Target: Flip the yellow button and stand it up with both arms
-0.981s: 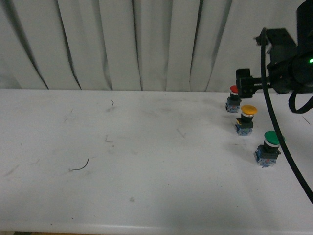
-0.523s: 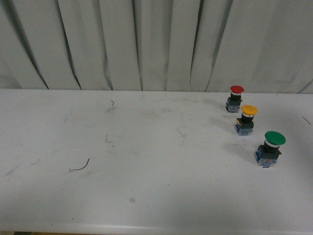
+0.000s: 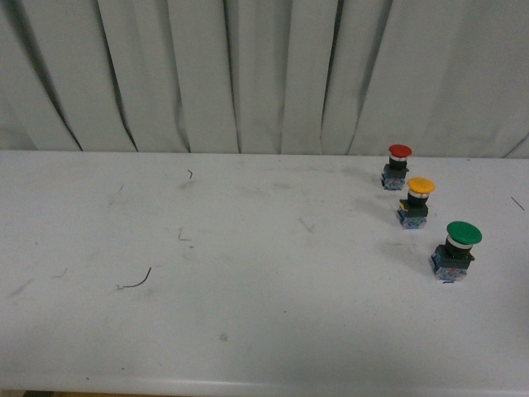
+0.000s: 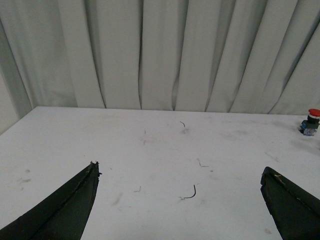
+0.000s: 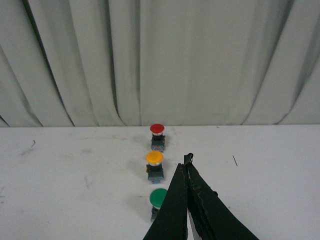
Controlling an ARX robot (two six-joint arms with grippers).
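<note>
The yellow button (image 3: 417, 202) stands upright on the white table, cap up on its blue block, at the right, between a red button and a green one. It also shows in the right wrist view (image 5: 154, 165). Neither arm shows in the front view. My right gripper (image 5: 187, 159) is shut and empty, held above the table and apart from the yellow button. My left gripper (image 4: 180, 172) is open and empty over the left part of the table, far from the yellow button, which its view does not show.
A red button (image 3: 397, 165) stands behind the yellow one and a larger green button (image 3: 456, 250) in front of it. A grey curtain (image 3: 264, 74) hangs behind the table (image 3: 248, 281). Small dark scraps (image 3: 136, 281) lie on the table's left.
The right arm, which stood over the red button at the right edge one second ago, has left the front view. The three buttons have not moved.
</note>
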